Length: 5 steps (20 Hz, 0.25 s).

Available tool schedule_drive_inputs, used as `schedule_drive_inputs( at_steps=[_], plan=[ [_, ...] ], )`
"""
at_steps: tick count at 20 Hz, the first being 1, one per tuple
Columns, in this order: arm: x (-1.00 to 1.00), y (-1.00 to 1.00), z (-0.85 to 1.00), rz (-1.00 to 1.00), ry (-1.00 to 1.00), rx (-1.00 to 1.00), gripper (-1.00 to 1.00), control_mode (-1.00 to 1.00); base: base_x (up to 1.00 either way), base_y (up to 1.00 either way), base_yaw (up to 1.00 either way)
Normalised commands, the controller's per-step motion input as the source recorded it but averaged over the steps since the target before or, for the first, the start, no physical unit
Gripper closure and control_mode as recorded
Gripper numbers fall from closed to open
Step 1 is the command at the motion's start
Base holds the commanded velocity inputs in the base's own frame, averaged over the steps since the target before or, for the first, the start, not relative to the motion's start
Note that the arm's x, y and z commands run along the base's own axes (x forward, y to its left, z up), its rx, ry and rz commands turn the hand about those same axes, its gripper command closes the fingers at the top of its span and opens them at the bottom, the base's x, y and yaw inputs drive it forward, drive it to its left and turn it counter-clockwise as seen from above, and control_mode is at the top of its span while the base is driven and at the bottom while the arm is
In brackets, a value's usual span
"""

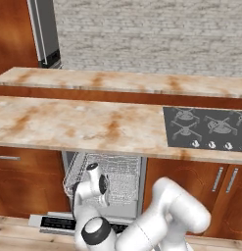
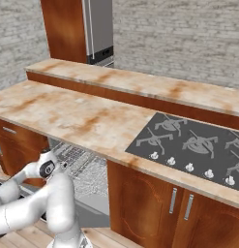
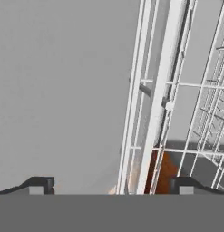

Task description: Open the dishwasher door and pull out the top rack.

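**Desk:** What sits closest to the lens?

**Photographer:** Two dark fingertips [image 3: 38, 185] at the foot of the hand view, set wide apart. The gripper [image 3: 113, 186] holds nothing; its jaws stand fully spread.

**Desk:** And between them?

**Photographer:** The rim [image 3: 155, 113] of the rack [image 1: 120, 176], a pale bar flanked by thin wires. It runs straight away from the hand, up the frame, and sits nearer the right tip than the left. The bar's long axis crosses the line between the fingers, so the jaws look set to close across it, not along it.

**Desk:** Where is the rack in the room?

**Photographer:** Just under the counter [image 1: 68, 127], in the dishwasher opening between the cabinets [image 1: 24, 181]. From the left base view the hand is in front of the rack's left part. How far out the rack has slid, I cannot tell.

**Desk:** The door?

**Photographer:** The door [image 2: 92, 212] is down, lying flat toward the robot, with its black control strip [image 1: 56, 223] at the near edge.

**Desk:** Materials?

**Photographer:** The rack is a silver-white wire grid, open and springy-looking. The door is smooth grey metal. The counter is mottled tan stone, the cabinets are glossy red-brown wood, and a dark cooktop [image 2: 193, 145] lies to the right.

**Desk:** Your read on the next move?

**Photographer:** Probably a nudge to centre the bar, a pinch, then a pull toward the robot.
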Motion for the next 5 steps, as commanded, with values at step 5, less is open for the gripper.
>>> schedule_drive_inputs(
  at_steps=[5],
  plan=[
    [-1.00,0.33,-0.31,-0.08,0.12,0.00,-1.00,-1.00,0.00,0.00,0.00]
  ],
)
